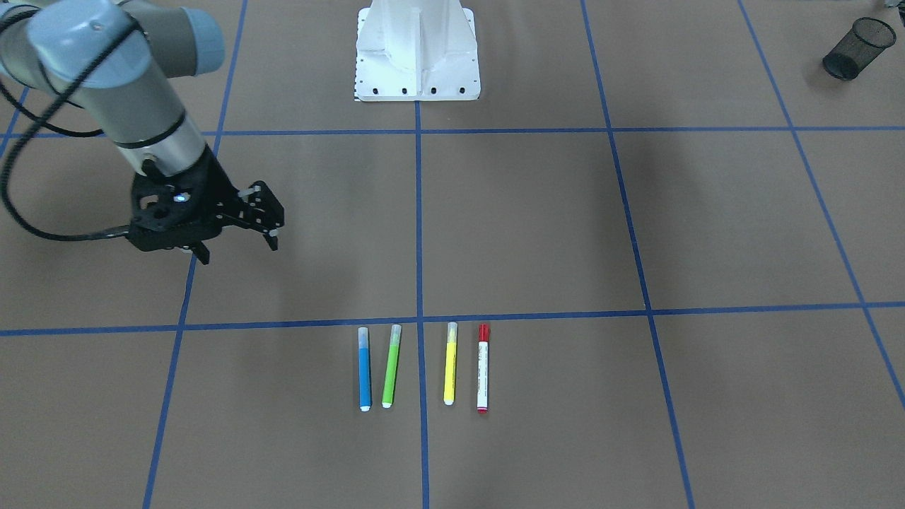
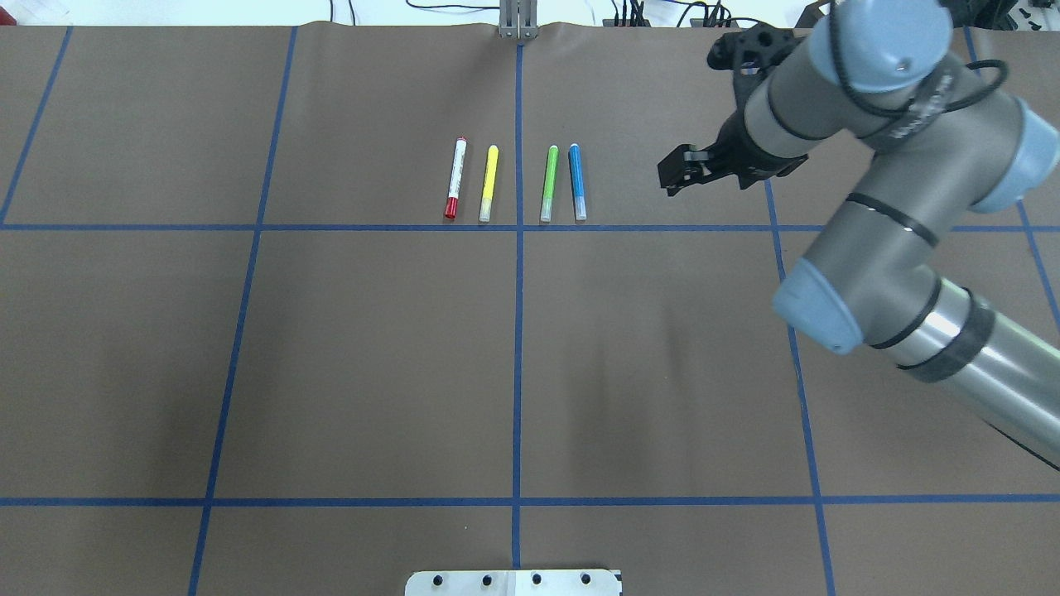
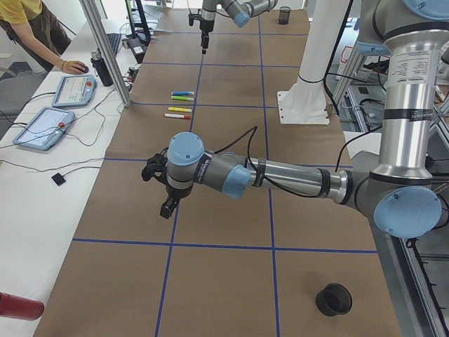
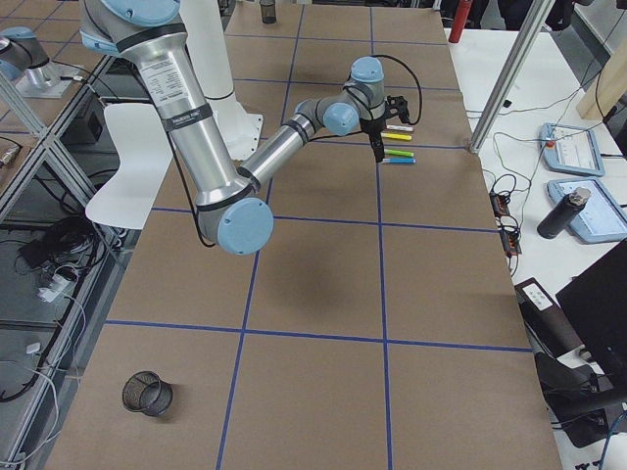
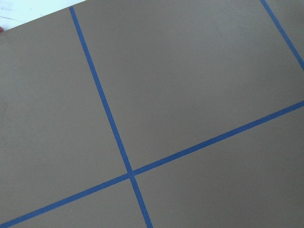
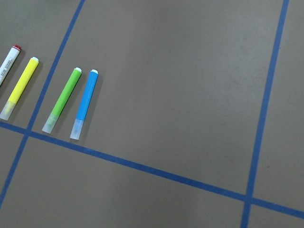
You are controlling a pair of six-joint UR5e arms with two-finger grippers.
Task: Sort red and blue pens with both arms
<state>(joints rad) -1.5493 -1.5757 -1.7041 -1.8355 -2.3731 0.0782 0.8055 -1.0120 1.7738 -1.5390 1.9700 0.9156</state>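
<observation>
Mesh cup well apart from blue pen, red pen.
My right gripper spread, near blue pen; left gripper: cannot tell its fingers.

legible text: none in any view.
red pen: dark print runs along the white body; too small to read.
right arm: dark lettering on the grey link by the wrist in the overhead view, and a printed strip down the silver tube in the exterior right view; neither can be read.
left arm: printed strip down the upright silver tube; letters blurred.
pendants: lit screens; contents too small to read.
</observation>
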